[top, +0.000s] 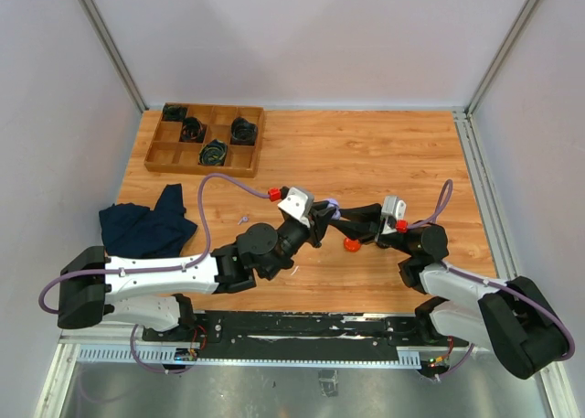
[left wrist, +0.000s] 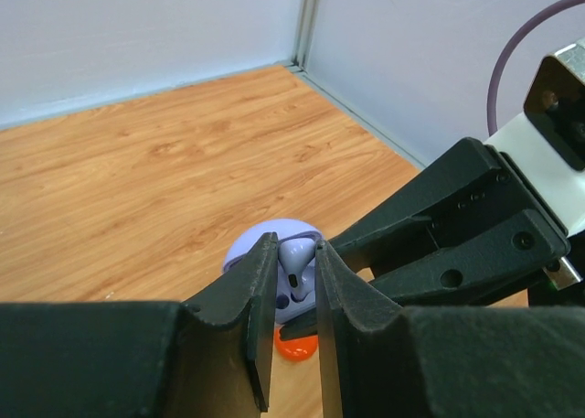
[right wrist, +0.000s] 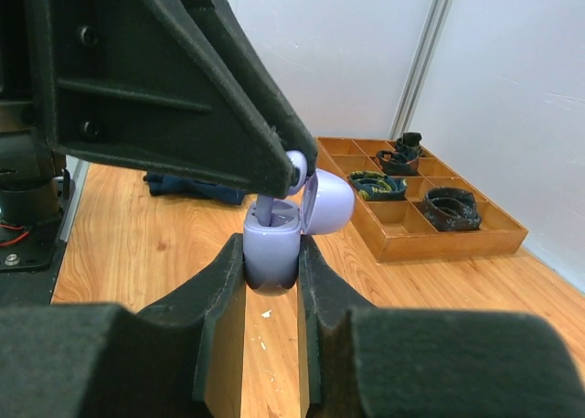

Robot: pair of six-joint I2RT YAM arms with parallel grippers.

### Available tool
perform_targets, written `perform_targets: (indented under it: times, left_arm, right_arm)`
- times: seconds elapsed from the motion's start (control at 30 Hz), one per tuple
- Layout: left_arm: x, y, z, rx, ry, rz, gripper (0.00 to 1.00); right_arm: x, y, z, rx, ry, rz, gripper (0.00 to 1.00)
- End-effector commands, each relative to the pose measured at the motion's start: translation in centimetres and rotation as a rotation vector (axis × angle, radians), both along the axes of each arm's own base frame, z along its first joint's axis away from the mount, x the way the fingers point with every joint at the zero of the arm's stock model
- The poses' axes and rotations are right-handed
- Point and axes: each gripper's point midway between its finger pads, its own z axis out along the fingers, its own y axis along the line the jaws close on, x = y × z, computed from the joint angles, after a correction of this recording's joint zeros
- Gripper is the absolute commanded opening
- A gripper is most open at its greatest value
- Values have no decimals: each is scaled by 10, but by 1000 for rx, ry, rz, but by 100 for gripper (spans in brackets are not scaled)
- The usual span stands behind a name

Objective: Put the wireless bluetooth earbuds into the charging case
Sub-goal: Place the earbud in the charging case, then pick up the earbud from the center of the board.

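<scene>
At the near edge of the counter (top: 384, 153), the two arms (top: 164, 272), angled inward and meeting over the middle of the boards. Just short of that meeting point, flat on the wood: a round orange piece (top: 351, 244), directly under the raised fingers. Above it, clear of the counter, the right pincer (right wrist: 271, 249) clamped on the lower half of a lilac case (right wrist: 271, 264), one finger on each side, lid (right wrist: 327, 203) hinged up and standing open beside the bud. Over the open case from the other side, the left pincer (left wrist: 295, 250), fingers nearly together and pinching the top of a pale earbud (left wrist: 294, 279), stem pointing down into the case's well. Hard to say from any view whether seated fully or only partway in; stem tip hidden behind the rim. Both pincers tip to tip, almost touching above the case. Off to the left, at about the same depth, a crumpled navy cloth (top: 146, 224) on the wood, and between cloth and left arm a small purple bit (top: 242, 219), apart from everything else. Farther back, in the far left corner, a wooden tray (top: 164, 155) of square compartments, rolled-up dark cloths (top: 214, 150) in four of them. Beyond that, plain pale walls (top: 302, 34) with metal posts (top: 108, 43) in the corners, closing off the counter on three sides.
</scene>
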Motion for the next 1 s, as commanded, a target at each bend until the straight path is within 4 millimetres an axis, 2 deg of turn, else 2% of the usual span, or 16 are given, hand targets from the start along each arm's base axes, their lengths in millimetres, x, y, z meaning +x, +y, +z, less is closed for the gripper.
perform_targets:
  times: [0.0,0.17,0.33,0.7,0.97]
  left_arm:
    - [-5,2,-4,15,-15,-19,25]
    - [-6,6,-1,19,-29,-18,25]
    - [-8,0,-5,25,-24,-43,31]
    - [-9,1,4,1,2,-46,69]
    - [-4,23,13,17,38,33,88]
  right_arm:
    - [-11,1,21,45,-80,23,1]
    - [-11,0,21,45,-82,22,1]
    - [-12,0,21,45,-81,26,1]
    - [-9,0,15,37,-70,14,1]
    - [0,-1,1,17,-46,-27,1]
